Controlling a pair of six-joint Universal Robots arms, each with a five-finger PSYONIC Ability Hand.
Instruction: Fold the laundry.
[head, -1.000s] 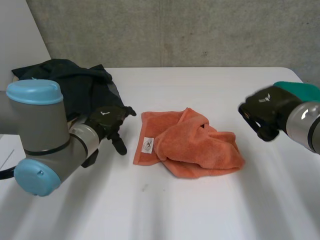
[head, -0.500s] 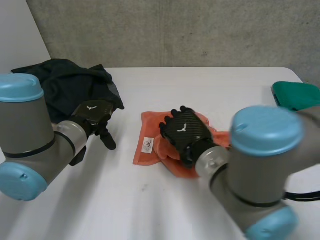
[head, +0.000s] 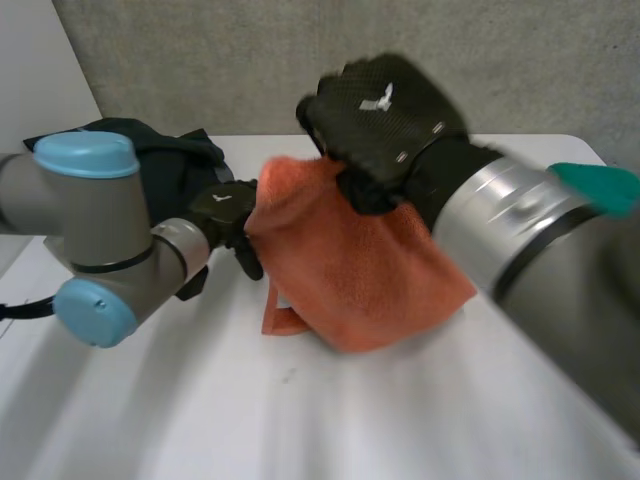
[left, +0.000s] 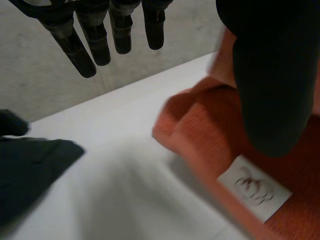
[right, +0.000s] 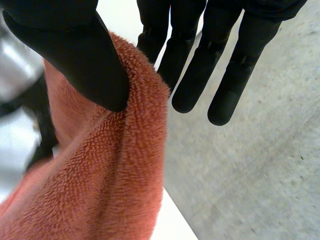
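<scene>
An orange towel hangs lifted at mid-table, its lower part still resting on the white table. My right hand is shut on the towel's top edge. In the right wrist view the thumb pinches the towel against the fingers. My left hand is open beside the towel's left edge, touching nothing I can see. Its straight fingers hang above the table near the towel and its white label.
A dark garment lies heaped at the back left, behind my left arm, and reaches close to the left hand. A green cloth sits at the right edge. A concrete wall stands behind the table.
My right arm swung in from the right, closed on the orange towel and raised its top edge. My left hand shifted right, up to the towel's left edge.
</scene>
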